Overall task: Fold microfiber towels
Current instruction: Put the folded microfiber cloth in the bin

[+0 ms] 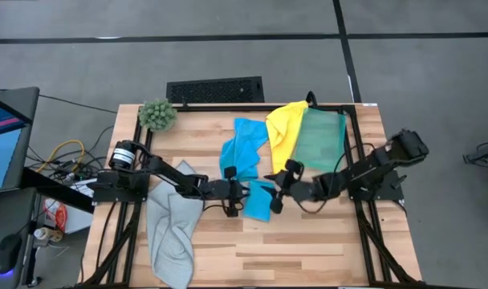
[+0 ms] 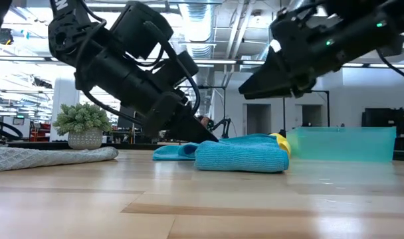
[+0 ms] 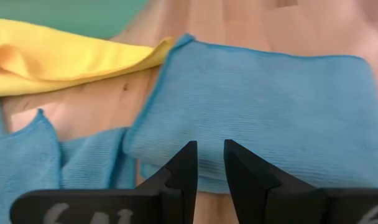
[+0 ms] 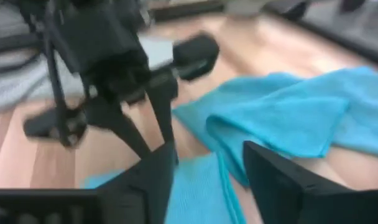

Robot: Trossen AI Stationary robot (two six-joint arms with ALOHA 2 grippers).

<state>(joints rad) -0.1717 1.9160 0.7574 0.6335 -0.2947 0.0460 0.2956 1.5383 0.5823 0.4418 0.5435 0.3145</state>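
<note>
At the left edge of a folded blue towel [image 1: 260,201], my left gripper [image 1: 242,193] sits low at the middle of the table [image 1: 308,249], its fingers [image 3: 183,168] close together with a narrow slit between them, the cloth's hem right at their tips. My right gripper [image 1: 278,191] hangs just above the same towel from the other side, its fingers [image 4: 270,174] spread apart and nothing between them. The second blue towel [image 1: 242,148] lies rumpled just behind the folded one, touching it. The yellow towel [image 1: 286,128] lies beyond that, overlapping the teal green towel [image 1: 323,138] at the back right. The pale grey towel [image 1: 172,233] lies crumpled near the front left edge, under my left arm. A small potted plant [image 1: 157,115] stands at the back left corner.
</note>
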